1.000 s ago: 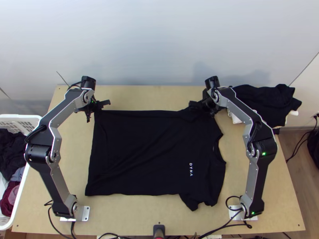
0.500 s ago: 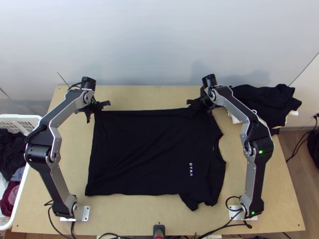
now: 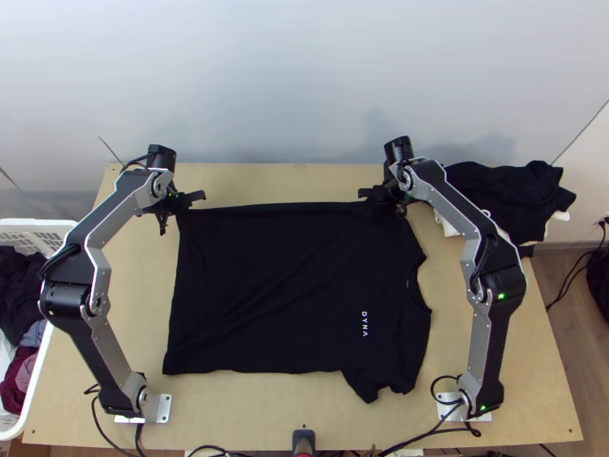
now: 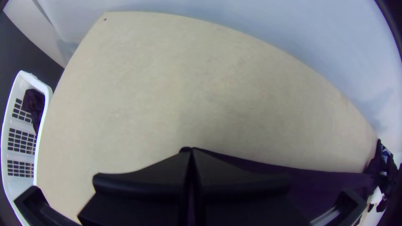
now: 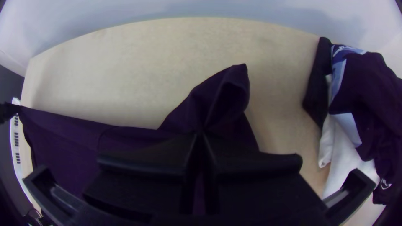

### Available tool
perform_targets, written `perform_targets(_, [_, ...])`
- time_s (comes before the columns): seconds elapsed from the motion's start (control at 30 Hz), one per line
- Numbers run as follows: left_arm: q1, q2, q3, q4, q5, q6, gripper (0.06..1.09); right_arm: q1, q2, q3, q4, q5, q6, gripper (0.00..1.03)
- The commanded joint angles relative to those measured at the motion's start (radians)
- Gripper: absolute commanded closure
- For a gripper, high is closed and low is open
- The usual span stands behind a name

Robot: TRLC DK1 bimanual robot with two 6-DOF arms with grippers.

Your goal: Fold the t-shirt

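1. While the shirt (image 3: 289, 289) lies spread baseward of left gripper (image 4: 191, 150) and right gripper (image 5: 201, 133), its long axis parallels their line.
2. Both are closed: left pinches the hem corner (image 3: 183, 216), right the sleeve (image 5: 228, 90) side.
3. The fold likely goes baseward.

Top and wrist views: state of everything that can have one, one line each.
T-shirt: spread out, unfolded
Left tool: shut on the T-shirt's far hem corner
Right tool: shut on the T-shirt by the far sleeve
Clothes pile: bunched, unsorted heap
Basket: open-topped, holding loose clothes
Right arm's elbow light: lit green
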Motion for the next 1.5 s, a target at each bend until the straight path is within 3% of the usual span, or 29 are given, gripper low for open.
perform_targets(0.0, [0.010,-0.037,-0.026,0.001,0.000,0.004,1.04,0.001,-0.038,0.003,-0.108,-0.011,-0.001,1.00])
perform_targets(0.4, [0.000,-0.179,-0.161,0.047,0.001,0.002,1.04,-0.004,-0.217,-0.110,-0.240,-0.057,-0.010,1.00])
perform_targets(1.47, [-0.097,-0.685,-0.713,0.066,0.027,0.048,1.04,0.134,-0.643,-0.665,-0.360,-0.118,-0.007,1.00])
